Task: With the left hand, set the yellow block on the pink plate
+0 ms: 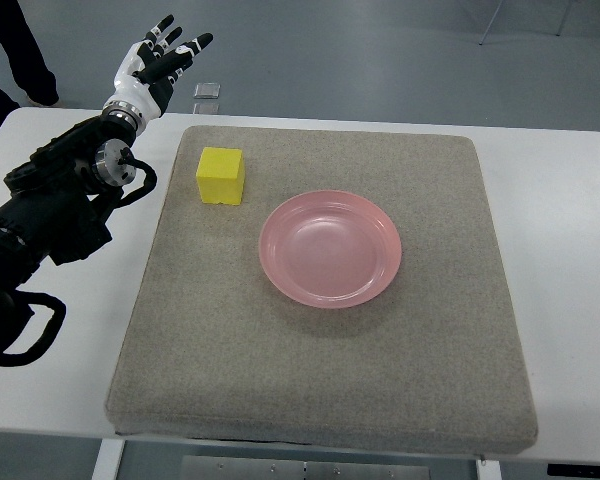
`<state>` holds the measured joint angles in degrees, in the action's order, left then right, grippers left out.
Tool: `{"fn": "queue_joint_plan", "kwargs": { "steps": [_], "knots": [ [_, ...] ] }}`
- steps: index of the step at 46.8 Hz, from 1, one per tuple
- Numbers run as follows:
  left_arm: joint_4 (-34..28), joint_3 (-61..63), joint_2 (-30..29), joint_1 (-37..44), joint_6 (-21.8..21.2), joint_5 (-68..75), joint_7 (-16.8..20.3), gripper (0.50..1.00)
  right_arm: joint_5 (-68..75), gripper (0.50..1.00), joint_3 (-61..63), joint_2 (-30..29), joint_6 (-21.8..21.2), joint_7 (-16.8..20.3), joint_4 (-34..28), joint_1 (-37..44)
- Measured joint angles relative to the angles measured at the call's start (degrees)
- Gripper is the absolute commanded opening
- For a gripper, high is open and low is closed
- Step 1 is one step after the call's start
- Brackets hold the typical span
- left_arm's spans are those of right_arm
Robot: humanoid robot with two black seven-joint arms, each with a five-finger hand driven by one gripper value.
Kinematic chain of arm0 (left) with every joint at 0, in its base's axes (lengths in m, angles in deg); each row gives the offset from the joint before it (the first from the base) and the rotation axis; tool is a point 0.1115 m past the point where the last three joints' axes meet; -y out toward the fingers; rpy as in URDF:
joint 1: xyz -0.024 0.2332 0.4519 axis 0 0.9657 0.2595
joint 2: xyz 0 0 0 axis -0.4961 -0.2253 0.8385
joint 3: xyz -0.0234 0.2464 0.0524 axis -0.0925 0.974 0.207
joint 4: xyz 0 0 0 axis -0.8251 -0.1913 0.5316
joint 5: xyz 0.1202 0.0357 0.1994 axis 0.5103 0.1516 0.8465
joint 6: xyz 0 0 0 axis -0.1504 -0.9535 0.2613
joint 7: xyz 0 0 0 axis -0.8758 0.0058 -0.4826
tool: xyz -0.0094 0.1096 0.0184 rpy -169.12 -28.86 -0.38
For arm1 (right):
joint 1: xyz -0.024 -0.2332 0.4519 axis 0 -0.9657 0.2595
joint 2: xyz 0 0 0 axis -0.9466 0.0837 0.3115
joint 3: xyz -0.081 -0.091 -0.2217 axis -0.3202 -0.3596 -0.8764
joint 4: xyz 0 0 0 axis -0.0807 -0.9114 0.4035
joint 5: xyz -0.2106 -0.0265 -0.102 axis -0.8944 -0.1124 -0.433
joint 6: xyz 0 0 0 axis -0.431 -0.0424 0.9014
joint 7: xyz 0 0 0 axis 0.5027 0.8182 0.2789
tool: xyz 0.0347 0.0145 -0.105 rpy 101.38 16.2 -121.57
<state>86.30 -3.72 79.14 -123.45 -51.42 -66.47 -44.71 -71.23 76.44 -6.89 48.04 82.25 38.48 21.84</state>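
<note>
Hanging at ten o'clock past the grey mat (320, 390), the left hand (158, 62) has its fingers spread and holds nothing. A sideways descent could knock the yellow block (220, 176), which sits on the mat at about ten o'clock from the pink plate (330, 248), nearby but not touching, off across the table (560, 230).

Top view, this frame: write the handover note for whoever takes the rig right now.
Left hand: open, fingers spread, raised beyond the mat's far left corner, holding nothing.
Right hand: not in view.
Yellow block: on the grey mat, far left part, apart from the plate.
Pink plate: mid-mat, empty.
Done: nothing yet; block not grasped.
Left: bring the left hand to the block, grasp it, set it on the plate.
</note>
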Motion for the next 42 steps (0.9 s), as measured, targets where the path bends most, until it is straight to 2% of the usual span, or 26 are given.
{"fn": "queue_joint_plan", "kwargs": {
  "steps": [12, 42],
  "knots": [
    [-0.1, -0.1, 0.0, 0.0, -0.3, -0.9, 1.1, 0.992, 0.0, 0.924, 0.0, 0.0, 0.0, 0.0, 0.0, 0.0],
    [0.1, 0.8, -0.6, -0.6, 0.1, -1.4, 1.1, 0.992, 0.0, 0.924, 0.0, 0.0, 0.0, 0.0, 0.0, 0.0]
  ]
}}
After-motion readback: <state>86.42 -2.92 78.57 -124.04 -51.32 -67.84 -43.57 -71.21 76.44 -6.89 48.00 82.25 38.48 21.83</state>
